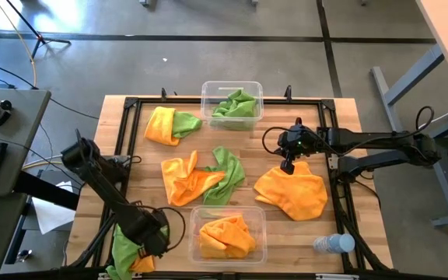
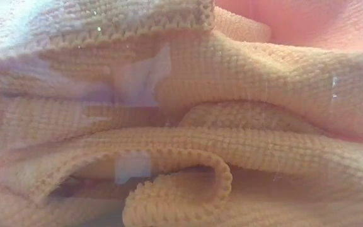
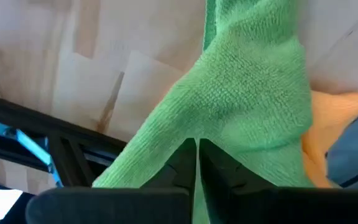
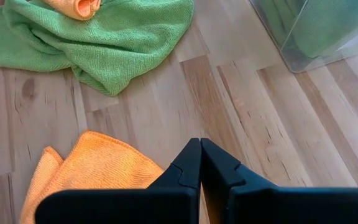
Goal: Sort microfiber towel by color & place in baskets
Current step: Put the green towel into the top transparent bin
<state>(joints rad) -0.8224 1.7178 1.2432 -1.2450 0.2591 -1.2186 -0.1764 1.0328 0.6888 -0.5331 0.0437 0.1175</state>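
At seven o'clock I'm seeing the left gripper (image 1: pixel 151 243) closed empty above a green towel (image 3: pixel 247 106) near the table's edge; orange basket (image 1: pixel 258 249) at six, green basket (image 1: pixel 207 92) at twelve; at three, the right gripper (image 1: pixel 288 166) is hovering, jaws closed empty, above an orange towel (image 1: pixel 294 194)

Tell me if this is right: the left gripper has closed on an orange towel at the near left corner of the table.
Not quite. The left gripper is shut on nothing, above a green towel, not an orange one; the left wrist view shows it, with orange cloth only beside it. The near left corner is right, as the high view shows.
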